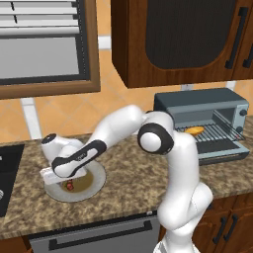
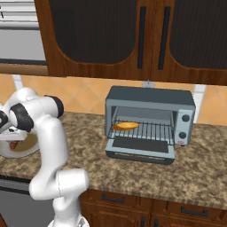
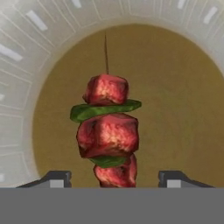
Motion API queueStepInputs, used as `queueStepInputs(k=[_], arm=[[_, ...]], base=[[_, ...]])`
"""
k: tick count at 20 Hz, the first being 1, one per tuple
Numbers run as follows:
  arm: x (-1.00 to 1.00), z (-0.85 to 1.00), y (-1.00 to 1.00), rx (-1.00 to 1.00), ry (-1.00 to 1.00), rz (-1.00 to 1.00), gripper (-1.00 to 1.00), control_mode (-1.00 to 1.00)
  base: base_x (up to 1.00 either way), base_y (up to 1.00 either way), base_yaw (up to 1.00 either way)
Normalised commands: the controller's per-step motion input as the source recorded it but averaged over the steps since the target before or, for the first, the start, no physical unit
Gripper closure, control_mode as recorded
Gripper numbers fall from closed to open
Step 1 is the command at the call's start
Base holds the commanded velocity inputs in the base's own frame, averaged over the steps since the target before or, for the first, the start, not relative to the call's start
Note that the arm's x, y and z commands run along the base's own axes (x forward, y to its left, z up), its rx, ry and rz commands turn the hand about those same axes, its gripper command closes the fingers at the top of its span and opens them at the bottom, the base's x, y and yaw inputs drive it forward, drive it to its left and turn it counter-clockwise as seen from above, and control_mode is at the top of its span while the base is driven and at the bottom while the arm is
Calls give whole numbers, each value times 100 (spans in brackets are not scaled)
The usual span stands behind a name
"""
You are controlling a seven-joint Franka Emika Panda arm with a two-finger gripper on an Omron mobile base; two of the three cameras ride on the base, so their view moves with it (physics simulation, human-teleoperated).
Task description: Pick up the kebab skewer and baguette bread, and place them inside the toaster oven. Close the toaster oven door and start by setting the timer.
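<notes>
The pincer point(image 3: 113, 179) hangs low over a plate point(image 3: 26, 52) at the left end of the desk point(image 1: 128, 183), its two dark fingertips point(image 3: 54, 178) standing apart on either side of the skewer point(image 3: 109, 131), not touching it. The skewer lies on the plate's brown centre, red meat chunks with green slices between them, its thin stick pointing away from the hand. From the left base view the plate point(image 1: 96, 185) sits under the bent arm, with a bit of the skewer point(image 1: 70, 186) showing beneath the hand. The oven point(image 1: 207, 106) stands well apart at the right end of the desk, its door point(image 1: 222, 148) folded down flat in front. The bread point(image 1: 194, 130) lies on the wire rack inside, toward the left of the rack as the right base view shows it point(image 2: 125, 126).
</notes>
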Motion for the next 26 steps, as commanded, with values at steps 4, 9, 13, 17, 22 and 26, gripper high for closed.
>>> queueStepInputs(k=[4,9,13,17,22,26], arm=[[0,-15,0,0,0,0,100,-100],[0,-30,-9,2,-1,0,100,-100],[-10,6,-53,4,-3,-2,100,-100],[-36,45,-98,9,-1,-11,100,-100],[-51,48,-100,13,-1,-14,100,-100],[-54,52,-100,16,0,-21,100,-100]], base=[[0,0,0],[0,0,0],[0,0,0],[0,0,0],[0,0,0],[0,0,0]])
